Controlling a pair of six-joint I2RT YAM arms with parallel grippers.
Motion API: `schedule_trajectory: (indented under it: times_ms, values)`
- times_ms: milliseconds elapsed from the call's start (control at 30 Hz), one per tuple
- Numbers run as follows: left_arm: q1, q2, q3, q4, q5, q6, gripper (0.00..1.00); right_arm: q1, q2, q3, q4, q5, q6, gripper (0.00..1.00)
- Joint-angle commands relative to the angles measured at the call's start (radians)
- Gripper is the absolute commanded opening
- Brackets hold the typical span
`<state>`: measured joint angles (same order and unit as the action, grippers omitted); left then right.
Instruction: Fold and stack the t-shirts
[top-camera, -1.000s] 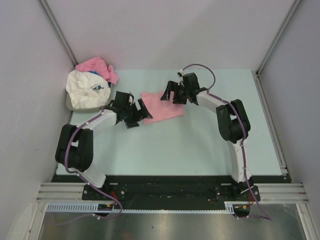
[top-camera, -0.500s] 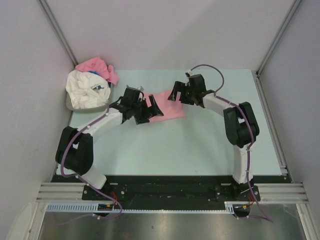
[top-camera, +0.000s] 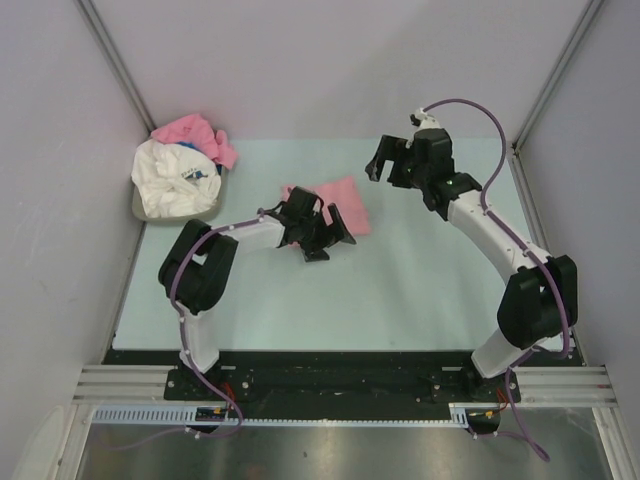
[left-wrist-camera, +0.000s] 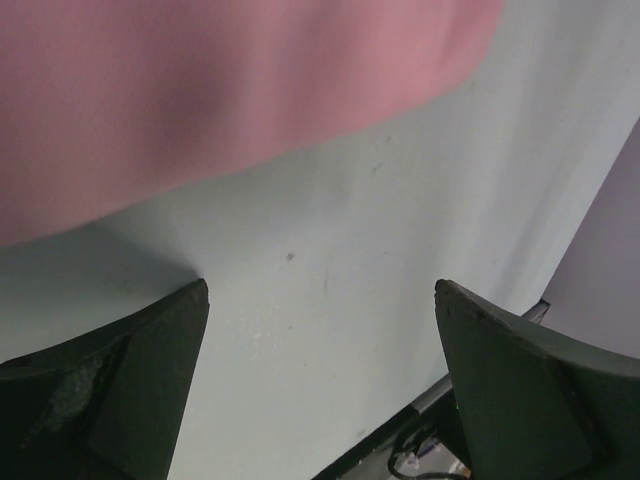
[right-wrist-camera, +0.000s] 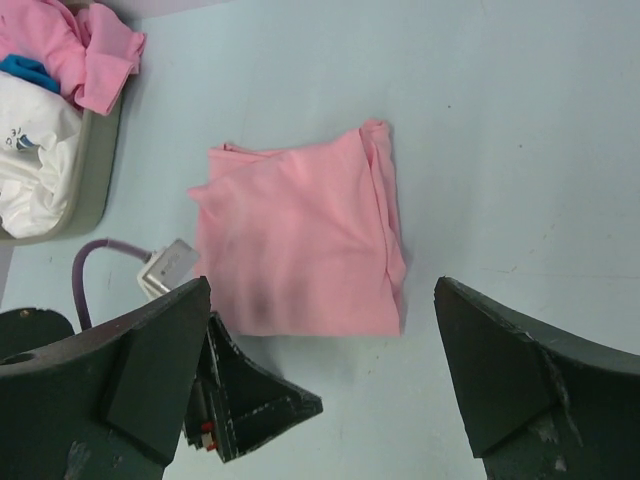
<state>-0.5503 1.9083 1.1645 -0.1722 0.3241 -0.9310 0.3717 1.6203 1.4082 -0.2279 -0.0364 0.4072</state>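
A folded light-pink t-shirt (top-camera: 338, 202) lies flat on the pale green table; it also shows in the right wrist view (right-wrist-camera: 300, 240) and as a blurred pink patch in the left wrist view (left-wrist-camera: 220, 90). My left gripper (top-camera: 338, 232) is open and empty, low at the shirt's near edge. My right gripper (top-camera: 385, 165) is open and empty, raised to the right of the shirt and apart from it. A white t-shirt with a small blue print (top-camera: 172, 178) and a crumpled pink t-shirt (top-camera: 195, 135) lie piled in a bin at the far left.
The grey bin (top-camera: 140, 207) holding the unfolded shirts stands at the table's far left corner, also seen in the right wrist view (right-wrist-camera: 88, 170). Grey walls close in the table on three sides. The table's front edge (left-wrist-camera: 480, 370) lies well away from the left gripper.
The left gripper swept right along the pink shirt's near edge. The right gripper lifted and drew back to the right. The shirt still lies as a folded shape.
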Motion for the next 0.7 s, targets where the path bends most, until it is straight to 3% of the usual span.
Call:
schedule_trajectory:
  times_ms: [0,400,667]
  values:
    - [-0.002,0.046,0.101,0.095,0.032,-0.037,1.0,-0.004,-0.042,-0.026,-0.051,0.021,-0.022,0.99]
    - [0.01,0.215,0.152,0.168,0.05,-0.089,1.0,-0.005,-0.04,-0.087,-0.034,0.012,-0.007,1.0]
    - [0.15,0.258,0.204,0.088,0.079,-0.031,1.0,-0.002,-0.025,-0.114,-0.013,0.006,-0.001,1.0]
